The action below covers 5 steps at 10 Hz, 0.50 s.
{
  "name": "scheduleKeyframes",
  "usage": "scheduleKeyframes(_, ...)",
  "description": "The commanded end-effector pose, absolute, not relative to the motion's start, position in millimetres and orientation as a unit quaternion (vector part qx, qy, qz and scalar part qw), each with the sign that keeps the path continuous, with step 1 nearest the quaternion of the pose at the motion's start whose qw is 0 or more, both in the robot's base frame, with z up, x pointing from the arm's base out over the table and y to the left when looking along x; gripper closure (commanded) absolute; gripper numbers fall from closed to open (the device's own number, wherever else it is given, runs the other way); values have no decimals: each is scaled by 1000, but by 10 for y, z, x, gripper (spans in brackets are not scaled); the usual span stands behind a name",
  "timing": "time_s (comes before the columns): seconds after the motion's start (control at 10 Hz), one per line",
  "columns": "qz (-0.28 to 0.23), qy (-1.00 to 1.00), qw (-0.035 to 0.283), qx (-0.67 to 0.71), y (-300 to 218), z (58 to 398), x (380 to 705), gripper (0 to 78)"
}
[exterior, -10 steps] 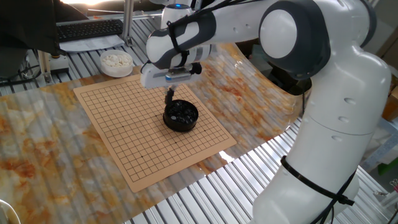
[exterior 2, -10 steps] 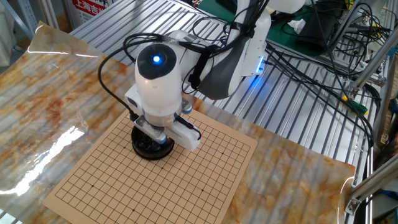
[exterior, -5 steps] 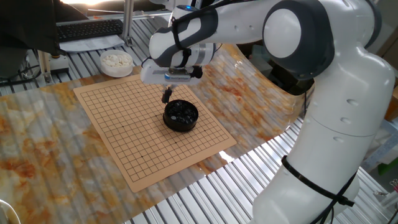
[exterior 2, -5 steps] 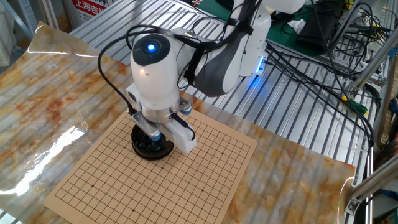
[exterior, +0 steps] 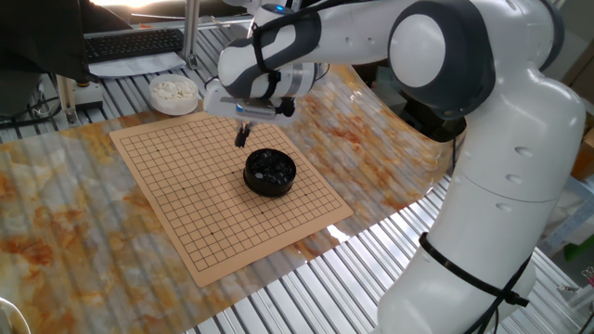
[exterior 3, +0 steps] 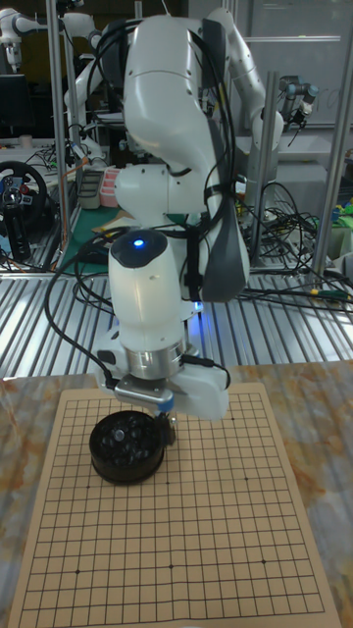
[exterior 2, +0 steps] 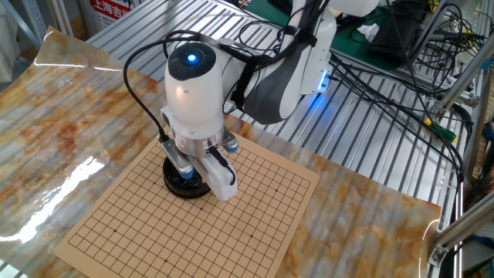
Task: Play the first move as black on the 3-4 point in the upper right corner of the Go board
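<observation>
The Go board (exterior: pixel 186 199) lies on the table with no stones on its grid. A round black bowl (exterior: pixel 270 173) of black stones stands on the board. My gripper (exterior: pixel 242 138) hangs over the grid just beyond the bowl, toward the white-stone side, with its fingers pinched together. A small dark speck at the tips looks like part of the black fingertips. In the tall fixed view the gripper (exterior 3: pixel 169 429) is right beside the bowl (exterior 3: pixel 126 447), and the board's upper right corner area (exterior 3: pixel 240 412) with the unmarked 3-4 point is bare. The wrist hides the fingertips in the other fixed view.
A white bowl of white stones (exterior: pixel 174 92) stands off the board's far corner. A keyboard (exterior: pixel 135 42) lies behind it. The black bowl (exterior 2: pixel 181 182) sits half hidden under the wrist. Cables (exterior 2: pixel 386 85) cross the slatted metal table.
The gripper has moved a little toward the white-stone bowl. The wrist has turned a little.
</observation>
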State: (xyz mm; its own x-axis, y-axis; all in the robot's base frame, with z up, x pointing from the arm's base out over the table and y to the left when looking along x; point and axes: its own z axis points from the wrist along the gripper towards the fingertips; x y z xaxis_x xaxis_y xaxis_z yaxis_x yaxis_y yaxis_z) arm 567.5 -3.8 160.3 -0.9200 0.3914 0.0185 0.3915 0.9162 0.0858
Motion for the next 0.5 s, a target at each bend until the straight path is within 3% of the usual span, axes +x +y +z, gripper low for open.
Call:
scheduleKeyframes(0.1,-62,-953,-46,-292,-1,1525,5730,764)
scheduleKeyframes(0.5,-60,-952,-48,-297,22,1485,5752,764)
